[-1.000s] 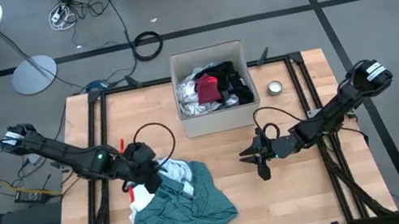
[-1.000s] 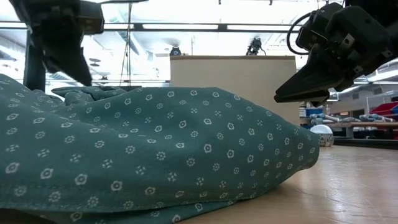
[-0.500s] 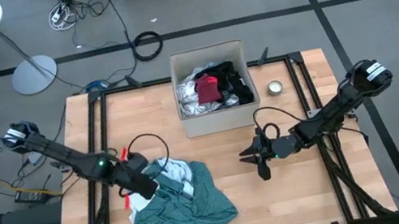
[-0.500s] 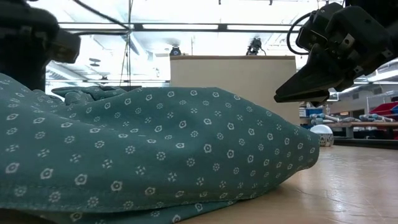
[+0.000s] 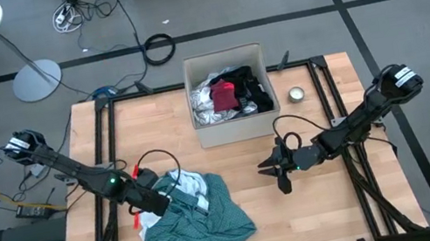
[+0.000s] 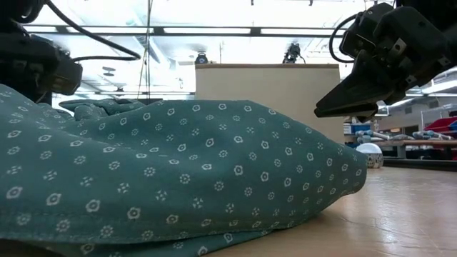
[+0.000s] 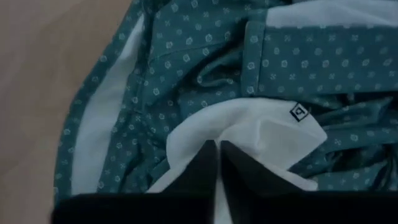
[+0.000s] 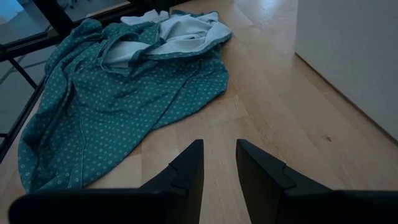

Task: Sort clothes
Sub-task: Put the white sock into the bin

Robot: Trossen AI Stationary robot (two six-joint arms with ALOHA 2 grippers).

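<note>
A teal shirt with small white flowers lies crumpled on the table's near left; it fills the low view. White fabric with a small square label lies in its folds at the far side. Whether this is the shirt's own inner side, I cannot tell. My left gripper points steeply down into the pile, shut on that white fabric. My right gripper hovers open above bare wood right of the shirt, touching nothing. More clothes fill the cardboard box. My left gripper pinches the white fabric between its two fingers, at a raised fold near the labelled part. The fingers come from above, slanting down. The cloth still lies on the teal shirt and the table; one layer or several, I cannot tell.
The tan box stands at the table's far middle, holding white, red and black pieces. A small round metal tin sits right of it. Bare wood lies between the shirt and the right edge. Black frame rails run along the table's sides.
My left gripper has come down and toward the near edge onto the far side of the teal shirt pile, rolling its wrist as it sank. The shirt has kept its place and shape.
</note>
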